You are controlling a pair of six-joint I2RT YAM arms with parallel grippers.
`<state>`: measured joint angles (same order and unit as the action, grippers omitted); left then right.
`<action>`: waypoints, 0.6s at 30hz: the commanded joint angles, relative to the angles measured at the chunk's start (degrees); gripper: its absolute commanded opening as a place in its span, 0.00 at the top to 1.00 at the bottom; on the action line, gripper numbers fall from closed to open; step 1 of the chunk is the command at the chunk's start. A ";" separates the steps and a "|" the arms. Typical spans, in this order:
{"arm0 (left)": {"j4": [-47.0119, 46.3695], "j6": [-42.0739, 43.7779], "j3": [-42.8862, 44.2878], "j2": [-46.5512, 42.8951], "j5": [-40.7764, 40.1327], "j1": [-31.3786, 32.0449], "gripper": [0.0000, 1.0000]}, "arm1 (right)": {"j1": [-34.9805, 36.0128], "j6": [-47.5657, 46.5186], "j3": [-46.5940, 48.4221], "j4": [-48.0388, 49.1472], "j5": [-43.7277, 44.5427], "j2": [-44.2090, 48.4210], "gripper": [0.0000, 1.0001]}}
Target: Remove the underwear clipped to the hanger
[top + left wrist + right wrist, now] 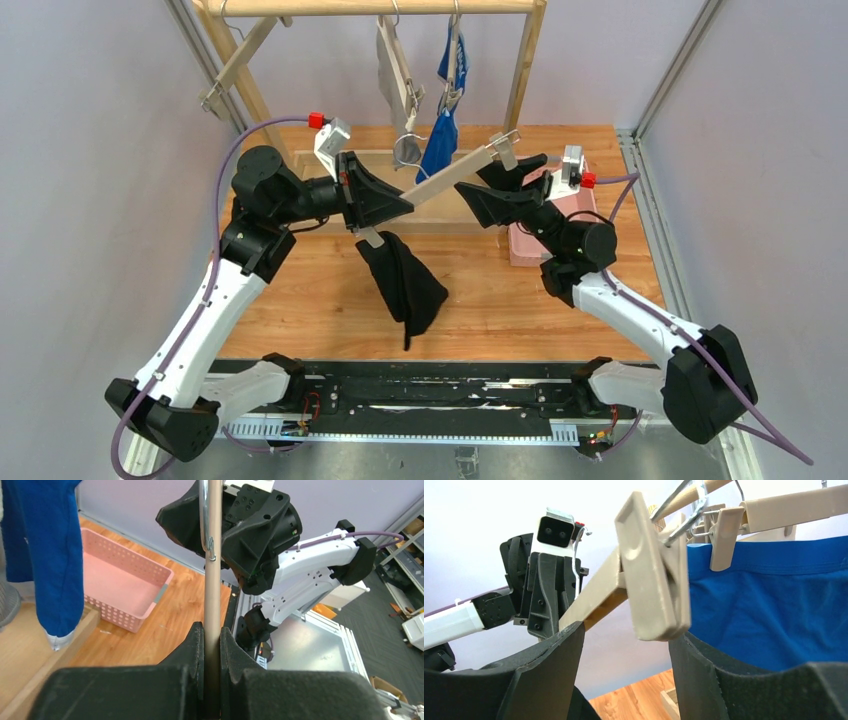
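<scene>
Underwear in black [405, 285] dangling off the low clip of the hanger [445, 183], mid-air over the tabletop [300, 300], right between the two arms. Left end effector [212, 640] pressed together on the hanger bar. Right end effector [626, 635] spread wide with the far clip [654, 570] sitting between its fingers, not pinching anything yet.

Stuff to worry about from here:
- wasting a squeeze on that far clip, looks empty, no cloth in it
- shoving the bar sideways and twisting it out of the left grip, thin bar, narrow hold
- unclipping from up there and landing it on the tabletop, well short of the pink basket [525, 245]

Looks-wise: limp, bunched into a dark cone, held by one corner only, drooping to a point. Probably floppy and snaggy to handle. Grey pair [386, 55] and blue pair [440, 140] clipped up on the wooden rack [300, 6] behind
</scene>
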<state>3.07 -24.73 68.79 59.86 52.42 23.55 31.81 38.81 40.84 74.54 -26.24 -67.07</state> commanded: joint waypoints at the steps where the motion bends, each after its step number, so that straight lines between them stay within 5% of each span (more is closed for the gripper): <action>1: -3.57 0.10 -0.67 0.29 -2.84 1.10 1.00 | 1.33 0.66 2.56 5.61 -0.39 -0.43 0.36; 18: -9.84 -0.28 -1.36 1.51 -4.00 4.89 1.00 | 2.17 4.65 7.21 10.26 -1.48 -6.81 0.41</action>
<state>-1.89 -24.53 68.10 61.80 48.42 27.22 32.77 41.56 45.32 79.57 -27.07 -72.40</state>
